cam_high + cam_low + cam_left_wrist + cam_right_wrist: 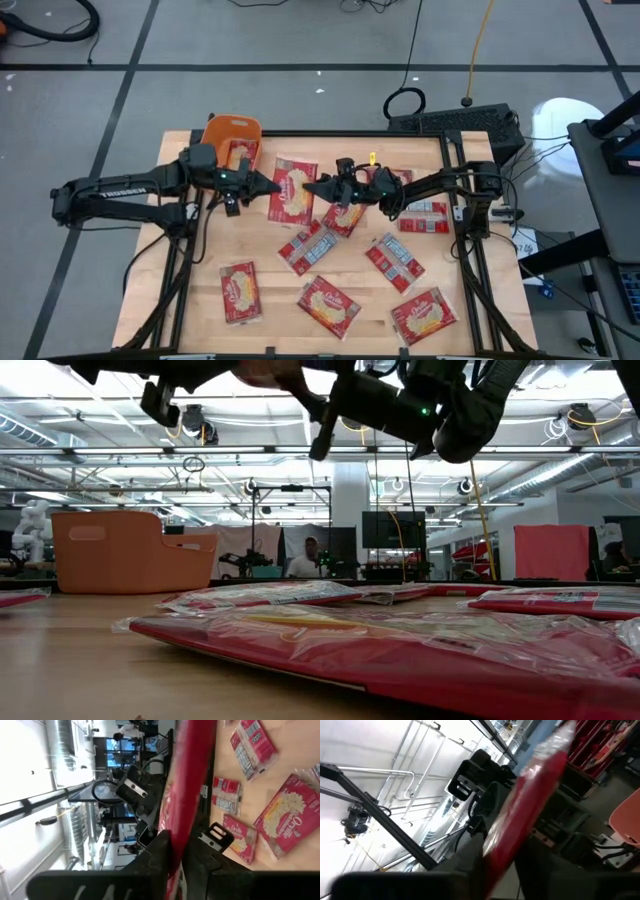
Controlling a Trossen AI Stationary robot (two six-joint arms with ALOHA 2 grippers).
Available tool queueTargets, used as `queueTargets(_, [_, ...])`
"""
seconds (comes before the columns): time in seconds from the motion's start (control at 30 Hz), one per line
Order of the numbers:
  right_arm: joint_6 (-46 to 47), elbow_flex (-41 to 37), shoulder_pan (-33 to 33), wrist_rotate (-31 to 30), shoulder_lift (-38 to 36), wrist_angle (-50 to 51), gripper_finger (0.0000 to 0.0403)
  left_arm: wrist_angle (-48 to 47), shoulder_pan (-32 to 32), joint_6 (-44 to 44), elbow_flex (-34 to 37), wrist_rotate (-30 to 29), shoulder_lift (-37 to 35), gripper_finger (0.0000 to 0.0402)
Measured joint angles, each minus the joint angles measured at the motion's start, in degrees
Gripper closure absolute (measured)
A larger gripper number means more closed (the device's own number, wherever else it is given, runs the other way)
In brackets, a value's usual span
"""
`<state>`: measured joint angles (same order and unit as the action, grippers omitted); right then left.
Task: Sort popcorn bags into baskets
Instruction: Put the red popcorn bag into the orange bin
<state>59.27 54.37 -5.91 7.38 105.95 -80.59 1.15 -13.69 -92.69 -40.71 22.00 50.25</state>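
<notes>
I'm holding one popcorn bag (294,190) in the air between both arms, above the back half of the table (200,300). The left gripper (272,186) is pinching the bag's left edge; in the left wrist view the red packet (187,795) is running edge-on straight out from between the two dark fingers (160,855). The right gripper (312,187) is at the bag's opposite edge, and its wrist view is showing the same red packet (530,800) between its fingers, which are still closing — so I'm reading only the left as clamped on this bag.

The relation I'm steering by: the orange basket (232,130) is lying behind and to the left of the held bag, at the back-left corner — close by the left gripper, across the bag from the right one. The bag's long axis is running roughly front to back, its flat face up. I'm judging the left arm the nearer carrier; the right would have to open first.
</notes>
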Motion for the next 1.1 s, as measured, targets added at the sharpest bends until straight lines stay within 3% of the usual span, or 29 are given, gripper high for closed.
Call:
queueTargets(0.17, [-1.2, 0.0, -0.3, -0.1, 0.0, -0.3, 0.0390, 2.6, 1.2, 5.2, 0.0, -3.0, 0.0, 0.0328])
queueTargets(0.5, [-4.5, -0.1, -3.2, 4.6, -1.8, -4.6, 0.0394, 7.5, 1.8, 36.4, 0.0, -16.9, -3.5, 0.0165])
queueTargets(0.67, [-14.6, -1.8, -3.5, 4.9, -4.0, -4.4, 0.0396, 7.0, 0.7, 59.3, 0.0, -20.0, -7.3, 0.0111])
queueTargets(0.77, [-22.3, -2.7, -2.9, 3.7, -4.2, -3.4, 0.0396, 4.7, -0.9, 82.8, -0.2, -20.9, -8.4, 0.0105])
queueTargets(0.87, [-27.3, -2.9, -1.7, 0.0, -4.2, 1.2, 0.0396, -4.8, -1.8, 105.3, -0.1, -20.3, -8.4, 0.0114])
queueTargets(0.97, [-32.2, -2.9, -0.8, -1.4, -4.1, 6.4, 0.0396, -8.6, -0.9, 116.0, 0.0, -16.0, -6.6, 0.0131])
queueTargets(1.1, [-35.5, -2.9, -0.1, -1.4, -4.1, 9.1, 0.0396, -5.1, 0.5, 122.5, 0.0, -11.1, -4.2, 0.0154])
